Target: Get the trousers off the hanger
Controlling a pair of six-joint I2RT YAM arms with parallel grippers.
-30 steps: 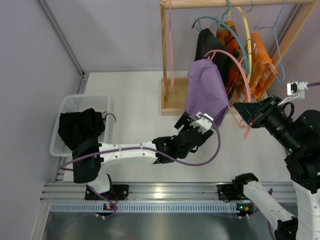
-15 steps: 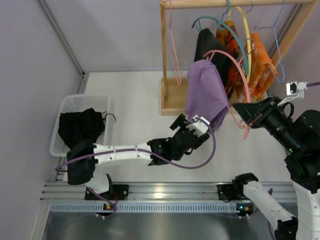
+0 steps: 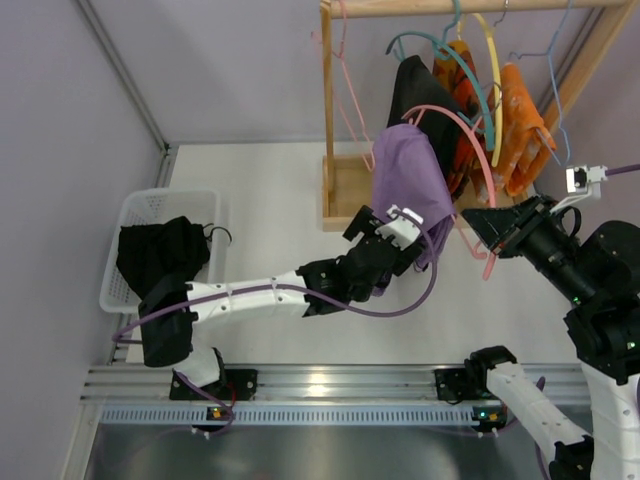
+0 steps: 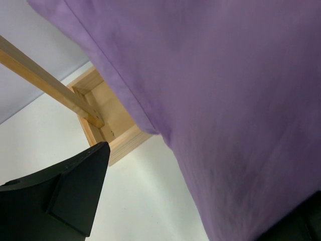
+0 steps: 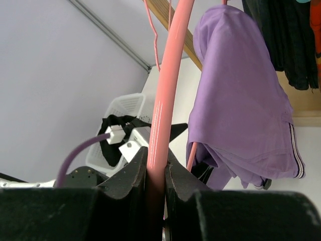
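Purple trousers [image 3: 408, 185] hang folded over a pink hanger [image 3: 482, 150] beside the wooden rack. My right gripper [image 3: 482, 222] is shut on the hanger's lower pink arm, which the right wrist view shows pinched between the jaws [image 5: 156, 165], with the trousers [image 5: 241, 100] draped to the right. My left gripper [image 3: 398, 226] is open at the trousers' lower edge. In the left wrist view the purple cloth [image 4: 225, 75] fills the right side, reaching between the spread fingers [image 4: 65, 196]. I cannot tell whether the fingers touch the cloth.
A wooden rack post [image 3: 328, 100] and its base [image 3: 345, 190] stand just left of the trousers. Black [image 3: 415, 85] and orange [image 3: 520, 120] garments hang behind on other hangers. A white basket [image 3: 150, 205] with a black garment [image 3: 160, 250] sits at the left.
My left gripper has risen and moved farther in, up to the trousers' lower edge. The trousers and hanger have shifted slightly. The right gripper keeps its hold.
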